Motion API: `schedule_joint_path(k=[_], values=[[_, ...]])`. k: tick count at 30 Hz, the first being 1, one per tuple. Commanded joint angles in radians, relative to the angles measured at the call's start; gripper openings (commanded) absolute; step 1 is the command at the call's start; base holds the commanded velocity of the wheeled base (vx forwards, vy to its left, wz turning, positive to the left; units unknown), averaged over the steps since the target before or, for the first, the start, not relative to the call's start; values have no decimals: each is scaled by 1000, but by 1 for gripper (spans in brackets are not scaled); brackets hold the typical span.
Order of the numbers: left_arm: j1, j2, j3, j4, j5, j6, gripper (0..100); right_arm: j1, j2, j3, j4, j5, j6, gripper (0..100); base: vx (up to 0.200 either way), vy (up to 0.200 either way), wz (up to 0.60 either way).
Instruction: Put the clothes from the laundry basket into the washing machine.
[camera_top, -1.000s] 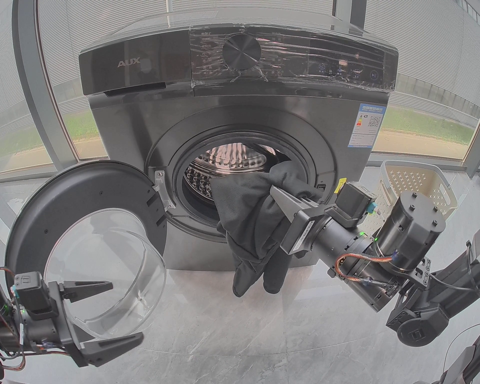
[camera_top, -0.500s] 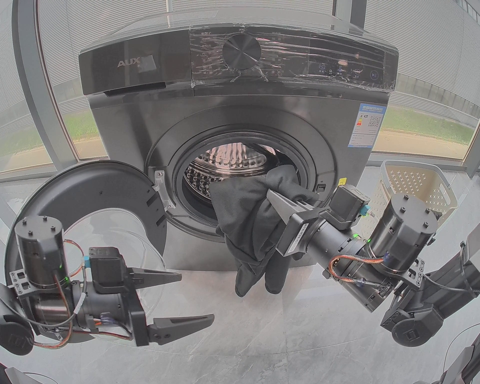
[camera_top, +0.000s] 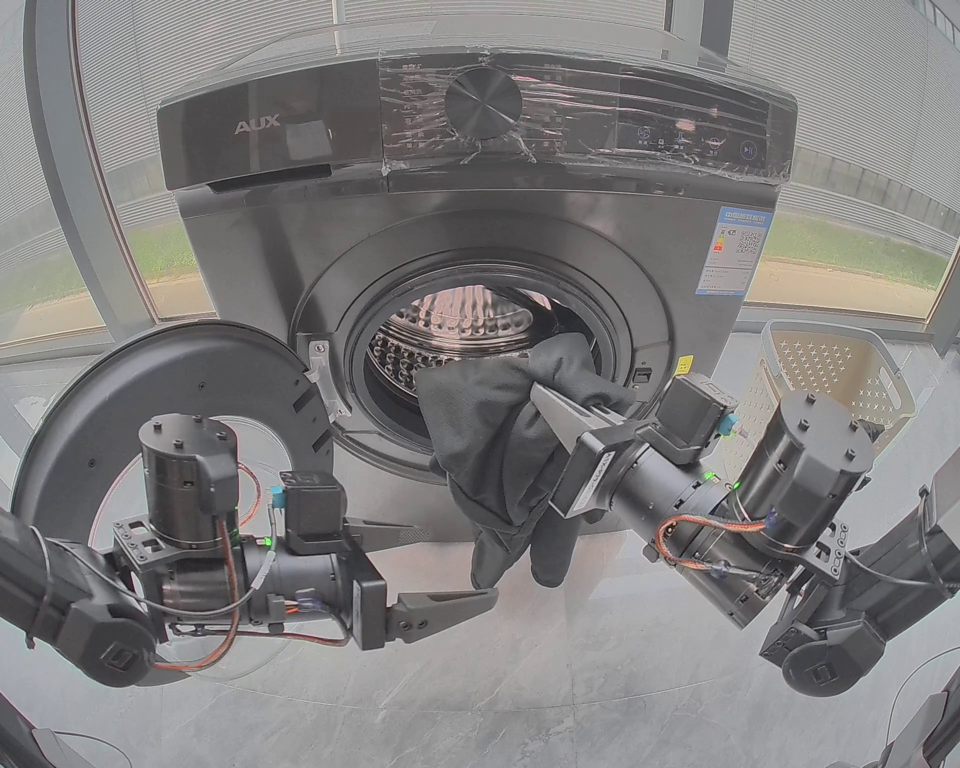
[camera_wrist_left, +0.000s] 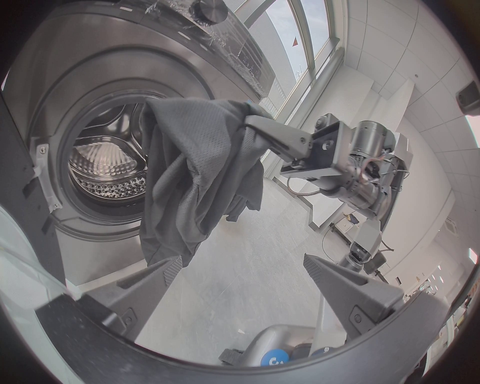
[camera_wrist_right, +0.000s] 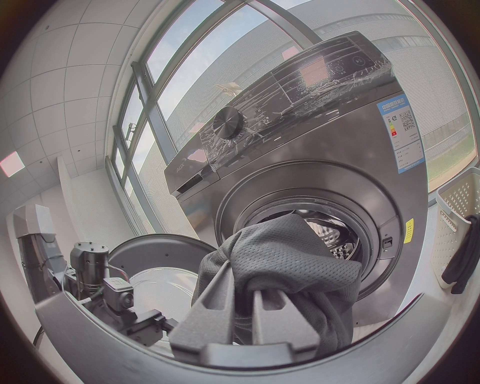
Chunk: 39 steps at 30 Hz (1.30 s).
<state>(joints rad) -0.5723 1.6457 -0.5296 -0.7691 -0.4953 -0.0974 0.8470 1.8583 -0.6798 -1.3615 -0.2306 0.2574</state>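
Now the open left gripper (camera_top: 462, 566) swings in from the near left toward the dark garment (camera_top: 480, 430) the right gripper (camera_top: 545, 400) clamps at the washing machine's (camera_top: 300, 230) mouth, seemingly to help.

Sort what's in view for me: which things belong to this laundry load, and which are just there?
Job: grey garment, shut in right pincer; washing machine, its open door and drum; laundry basket with a dark cloth over its rim; left pincer, open.
Just there: label sticker, control dial, window.
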Motion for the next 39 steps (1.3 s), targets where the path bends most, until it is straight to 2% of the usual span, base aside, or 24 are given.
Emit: schedule_joint_path(k=[1,4,7,14,19,27,30,31,39], values=[[-14,143,-50,-62,4,-28,100,10,1,-1,-2,1,0,0,0,0,0],[-15,189,-72,-101,14,-41,100,10,1,-1,-4,-1,0,0,0,0,0],[-20,241,-92,-128,38,-41,100,12,-1,-4,-4,-1,0,0,0,0,0],[-18,296,-118,-185,47,-45,100,20,-1,-1,-8,-4,0,0,0,0,0],[-21,298,-133,-242,46,-85,100,20,4,0,-11,-4,0,0,0,0,0],[-20,298,-125,-329,49,-88,100,20,7,2,-13,-4,0,0,0,0,0],[-20,302,-124,-340,77,-87,100,20,9,2,-13,-6,0,0,0,0,0],[-21,312,-125,-349,96,-84,0,20,7,2,-13,-6,0,0,0,0,0],[-31,342,-122,-464,147,-87,0,20,10,5,-13,-7,0,0,0,0,0]])
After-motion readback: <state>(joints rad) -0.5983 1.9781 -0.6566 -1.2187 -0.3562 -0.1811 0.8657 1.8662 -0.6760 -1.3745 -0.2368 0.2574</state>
